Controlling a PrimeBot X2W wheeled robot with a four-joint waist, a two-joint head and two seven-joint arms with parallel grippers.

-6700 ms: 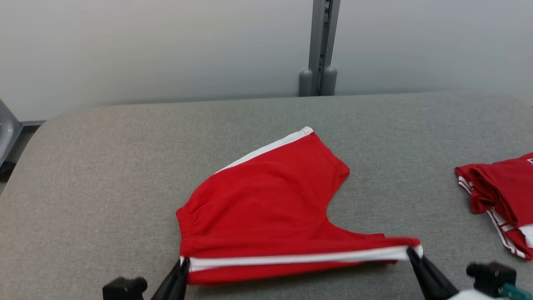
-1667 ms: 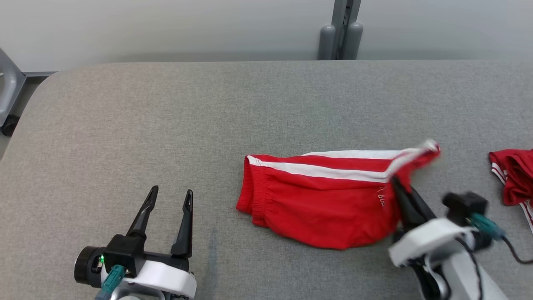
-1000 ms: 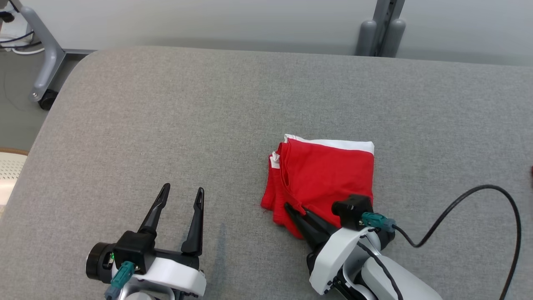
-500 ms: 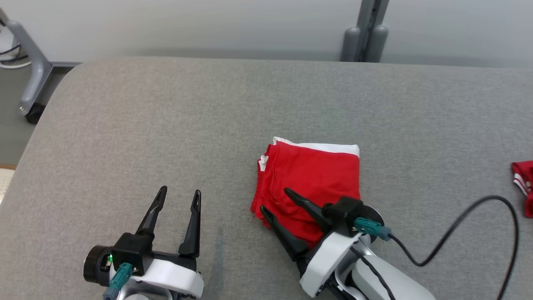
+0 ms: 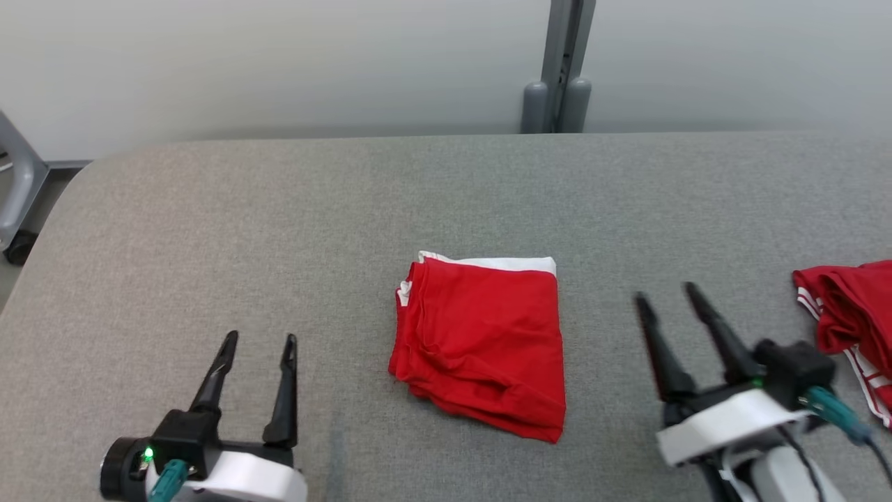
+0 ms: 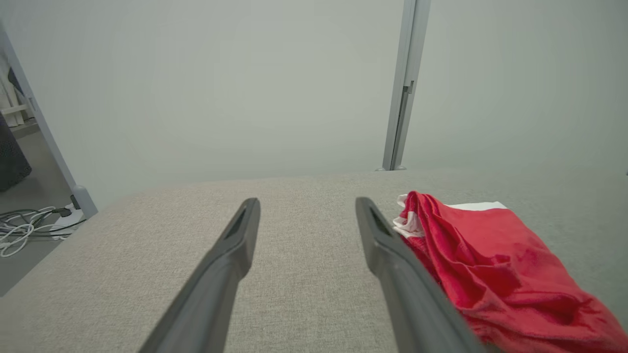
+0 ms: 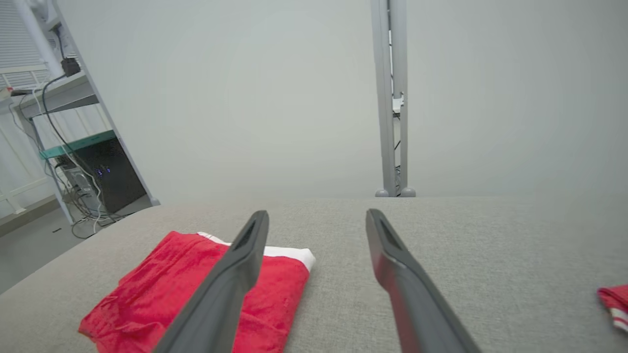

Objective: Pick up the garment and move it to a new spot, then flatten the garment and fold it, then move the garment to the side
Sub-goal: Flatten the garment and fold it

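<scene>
At the far left edge of the head view a grey frame leg [image 5: 15, 188] stands on the floor beside the grey fabric-covered desk [image 5: 279, 230]. The left end effector [image 5: 259, 340] hovers over the desk's near left part with its two dark fingers spread apart and nothing between them. In its own wrist view the left end effector [image 6: 306, 203] has bare grey cloth between its fingers.

The garment [image 5: 481, 348], red with a white band along its far edge, lies folded into a compact, roughly square bundle near the middle of the desk, between the two arms and touching neither. Its left side shows stacked layers (a little rumpled, seen close in the left wrist view [image 6: 490, 255]).

To its right, the right end effector [image 5: 665, 293] is also spread wide and empty, fingers pointing away from the robot. In the right wrist view the garment [image 7: 147, 289] sits to the left of that end effector [image 7: 318, 214].

At the desk's right edge lies a second red cloth [image 5: 850, 314] with white stripes, bunched, well apart from the folded bundle. A grey post [image 5: 561, 70] rises behind the desk.
</scene>
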